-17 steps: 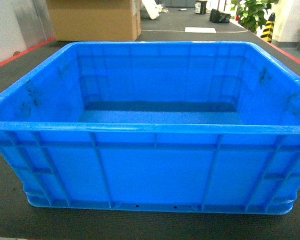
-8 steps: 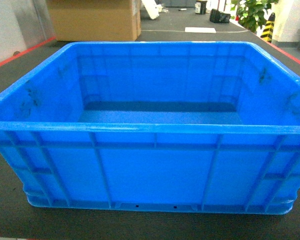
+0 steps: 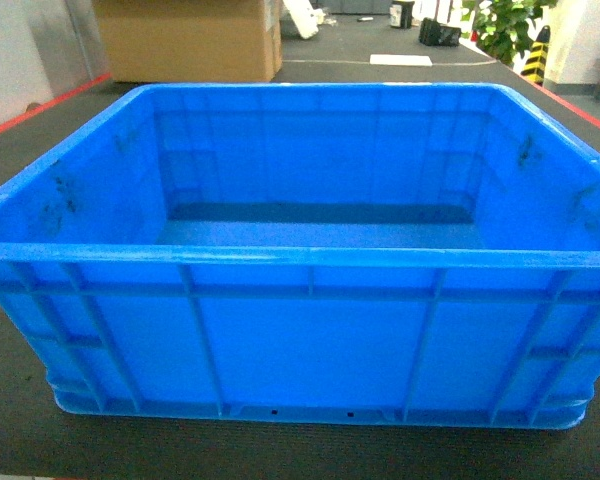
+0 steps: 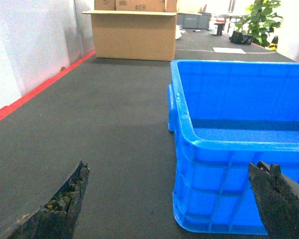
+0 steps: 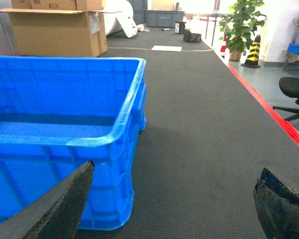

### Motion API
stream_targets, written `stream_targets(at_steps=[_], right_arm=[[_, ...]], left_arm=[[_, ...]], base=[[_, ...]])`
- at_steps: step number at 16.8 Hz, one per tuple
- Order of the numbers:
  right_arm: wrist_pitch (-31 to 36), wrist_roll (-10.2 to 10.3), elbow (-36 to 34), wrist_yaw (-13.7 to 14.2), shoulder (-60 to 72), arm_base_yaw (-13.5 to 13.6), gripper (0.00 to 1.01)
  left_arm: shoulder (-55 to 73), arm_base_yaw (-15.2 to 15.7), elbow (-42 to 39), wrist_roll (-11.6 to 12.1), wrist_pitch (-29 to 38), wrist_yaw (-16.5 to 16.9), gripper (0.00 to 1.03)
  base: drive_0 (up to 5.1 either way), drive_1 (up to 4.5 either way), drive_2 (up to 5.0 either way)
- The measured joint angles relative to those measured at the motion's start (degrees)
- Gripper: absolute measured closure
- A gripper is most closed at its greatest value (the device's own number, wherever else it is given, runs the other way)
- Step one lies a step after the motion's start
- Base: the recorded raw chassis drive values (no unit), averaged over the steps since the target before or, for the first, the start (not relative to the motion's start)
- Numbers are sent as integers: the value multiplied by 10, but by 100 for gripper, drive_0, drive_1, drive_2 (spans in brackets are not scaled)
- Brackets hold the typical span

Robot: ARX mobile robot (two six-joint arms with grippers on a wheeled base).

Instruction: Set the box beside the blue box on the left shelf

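Box [image 3: 310,260] is sitting empty on the dark mat [image 4: 104,124], ungrabbed. To lift well, both arms should be closing on opposite side walls evenly, under the rim. Left gripper [image 4: 164,204] is gaping wide, still short of the box's near-left corner; right gripper [image 5: 174,204] is gaping too, still short of the near-right corner. Shelf showing in the background.

bright even indoor light | glare on box [image 3: 310,255] rim | blown-out background | jaws blurred at frame edges
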Motion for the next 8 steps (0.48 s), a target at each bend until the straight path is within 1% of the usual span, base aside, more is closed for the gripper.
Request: stream_targets(at_steps=[8], right_arm=[[0, 0, 0, 0, 0, 0, 3]], left_arm=[[0, 0, 0, 0, 0, 0, 5]], base=[[0, 0, 0]])
